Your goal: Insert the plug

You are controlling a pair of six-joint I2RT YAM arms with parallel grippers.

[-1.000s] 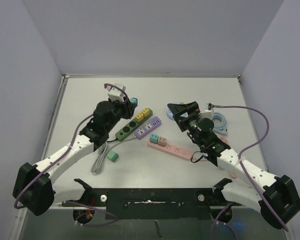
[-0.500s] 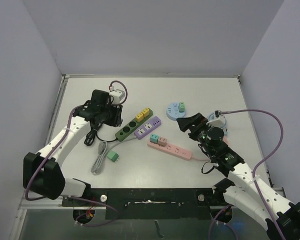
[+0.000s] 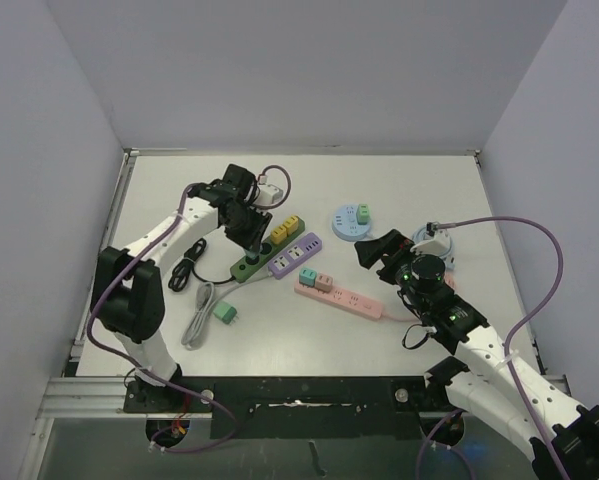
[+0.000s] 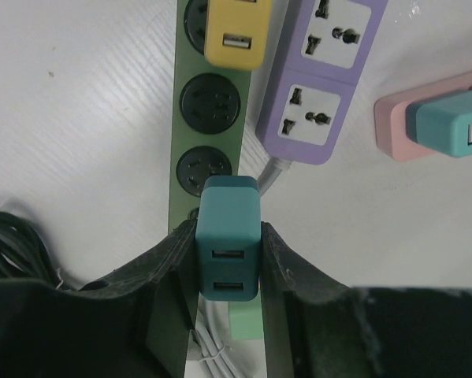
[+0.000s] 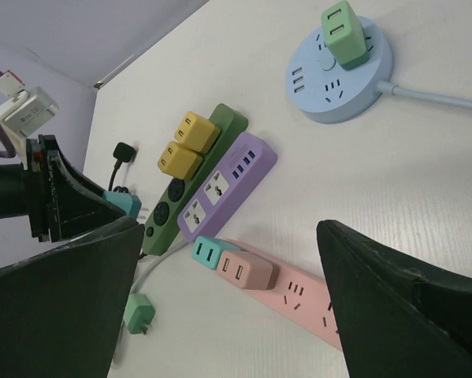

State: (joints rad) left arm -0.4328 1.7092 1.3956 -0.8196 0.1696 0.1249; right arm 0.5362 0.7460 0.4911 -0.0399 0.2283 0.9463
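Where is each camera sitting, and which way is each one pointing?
Top external: above and behind the arm bases, looking down at the table; both arms show, left claw and right claw.
Left wrist: just above the green strip, looking down; its fingers clamp the teal plug.
Right wrist: low over the table, facing the far left; its spread fingers frame the view.
Shared: both wrist views show the green strip and purple strip.

White-and-black left arm point(image 3: 166, 232) stretched up-table, wrist bent inward, black two-finger left gripper point(image 4: 228, 235) pointing down, jaws clamped on teal USB plug point(image 4: 228, 253). White-and-black right arm point(image 3: 484, 350) reaching toward centre, black two-finger right gripper point(image 3: 376, 249) hovering, jaws spread wide.
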